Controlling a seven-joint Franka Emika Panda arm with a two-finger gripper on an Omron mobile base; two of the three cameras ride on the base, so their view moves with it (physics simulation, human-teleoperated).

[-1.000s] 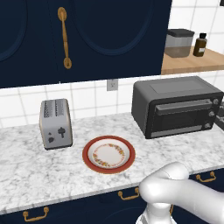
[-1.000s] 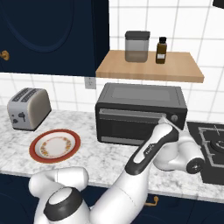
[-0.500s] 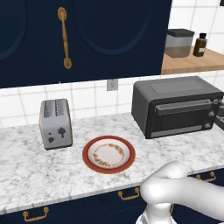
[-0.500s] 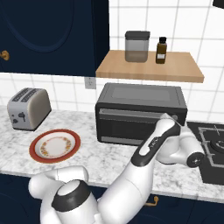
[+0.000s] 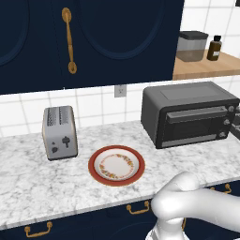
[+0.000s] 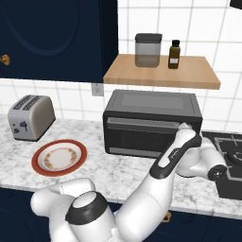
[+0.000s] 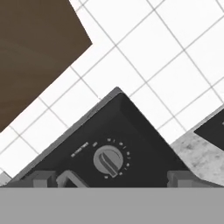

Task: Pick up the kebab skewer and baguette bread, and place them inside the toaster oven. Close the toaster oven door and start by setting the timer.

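Note:
The toaster oven [image 6: 151, 101] [image 5: 187, 101] stands on the counter with the toaster oven door [image 6: 142, 138] [image 5: 192, 127] upright and shut, its bar handle across the top. My gripper [image 7: 111, 178] is at the oven's right front, by the knob column, and my hand [image 6: 185, 138] shows there in the right base view. It is open: the fingertips [image 7: 43, 178] stand wide apart on either side of a round dial [image 7: 108, 160], not touching it. The kebab skewer and the baguette bread are out of view.
A red-rimmed plate [image 5: 96, 173] [image 6: 38, 165] lies left of the oven, with a silver two-slot toaster [image 5: 59, 132] [image 6: 29, 116] beyond it. A wooden shelf [image 6: 160, 73] with a canister and bottle hangs above the oven. A black hob [image 6: 231, 160] sits to its right.
My hand has edged slightly up and closer to the oven's right front. Nothing else has moved.

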